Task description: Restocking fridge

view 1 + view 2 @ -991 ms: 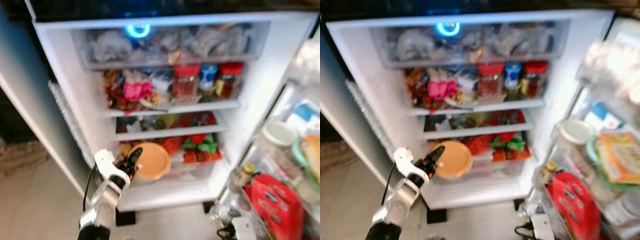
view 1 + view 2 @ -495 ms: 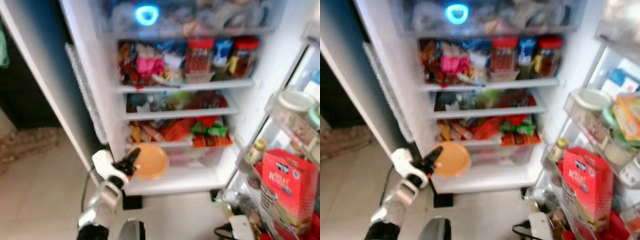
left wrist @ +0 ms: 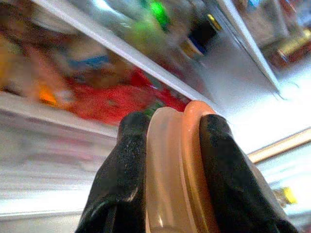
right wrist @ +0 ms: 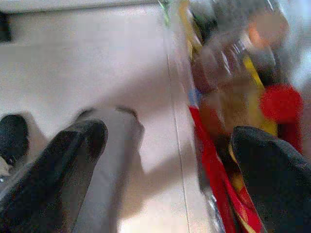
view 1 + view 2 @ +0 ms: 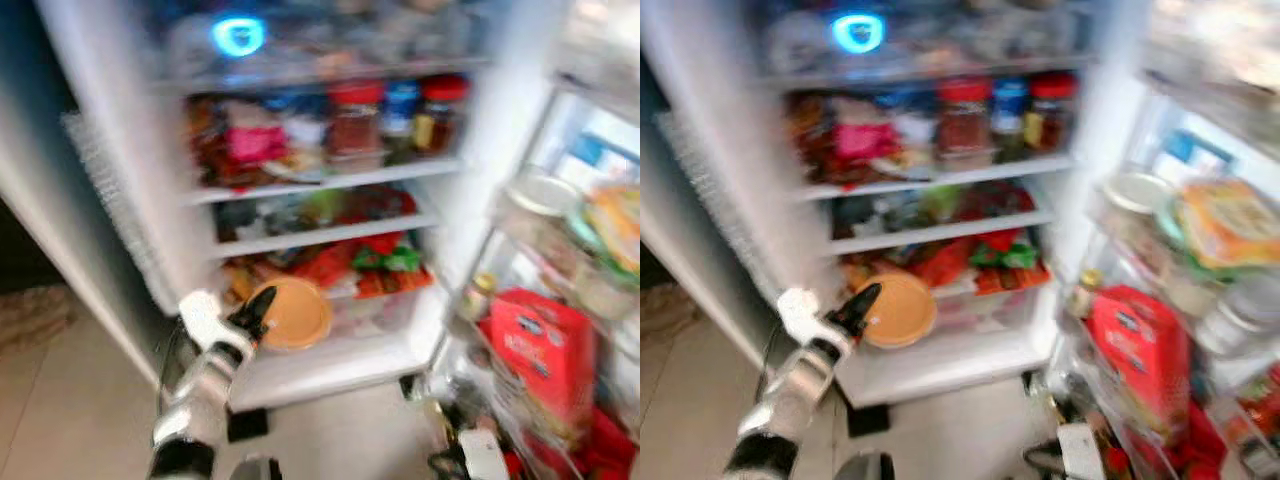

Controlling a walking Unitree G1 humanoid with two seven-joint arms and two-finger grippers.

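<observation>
My left gripper (image 5: 252, 311) is shut on a round orange lidded container (image 5: 293, 313) and holds it up in front of the open fridge's (image 5: 120, 160) lowest part, by the bottom drawer. In the left wrist view both black fingers (image 3: 127, 174) clamp the container's rim (image 3: 177, 174). The fridge shelves are packed: red-lidded jars (image 5: 355, 130) on the upper shelf, red and green packets (image 5: 375, 262) lower down. My right gripper (image 4: 167, 145) hangs low and open over the pale floor beside the door bins.
The fridge door (image 5: 590, 240) stands open on the right, its racks holding a red carton (image 5: 543, 350), a white-lidded tub (image 5: 540, 195) and bottles. A blue light (image 5: 237, 36) glows at the top. A tiled floor (image 5: 60, 400) lies to the left. The head views are blurred.
The camera has swung, shifting the whole picture leftward and blurring it. The left gripper still holds the container at about the same spot before the bottom drawer.
</observation>
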